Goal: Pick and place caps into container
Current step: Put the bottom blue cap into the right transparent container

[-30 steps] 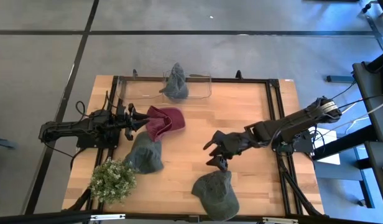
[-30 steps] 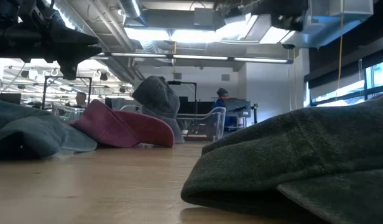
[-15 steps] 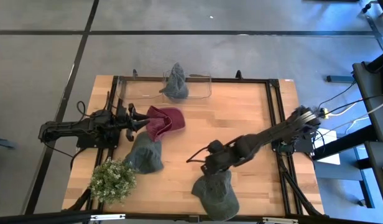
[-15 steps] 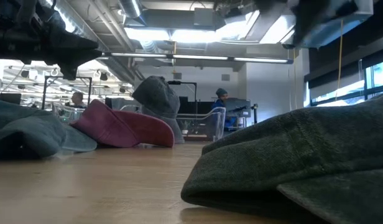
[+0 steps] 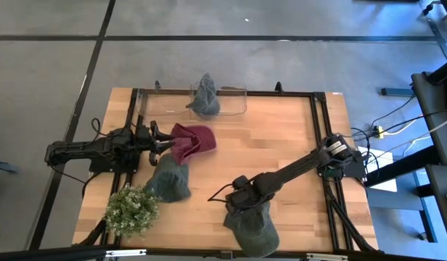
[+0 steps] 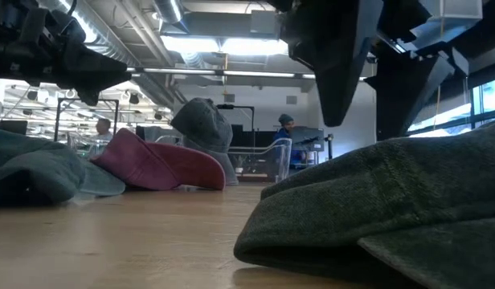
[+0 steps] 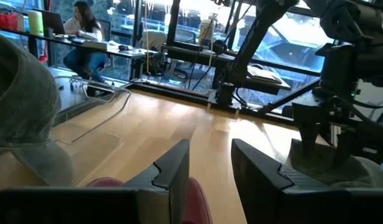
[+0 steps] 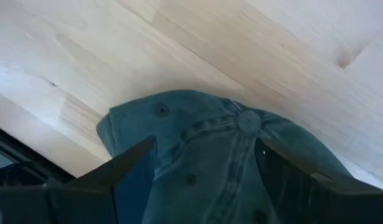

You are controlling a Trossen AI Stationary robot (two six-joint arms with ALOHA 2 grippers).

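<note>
From above, my right gripper (image 5: 242, 204) covers the upper part of the grey-green cap (image 5: 254, 230) near the desk's front edge, and whether my fingers touch the fabric I cannot tell. In the low view that cap (image 6: 392, 213) runs off the right and bottom edges. In my left wrist view the maroon cap (image 7: 194, 202) shows only as slivers between and beside my left gripper (image 7: 210, 171) fingers.

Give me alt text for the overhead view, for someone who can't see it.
From above, the right tool hangs open over a grey-green cap at the table's near edge. The left tool sits at a maroon cap, with another grey-green cap and a plant nearby. A fourth cap stands in the clear container at the far edge.
</note>
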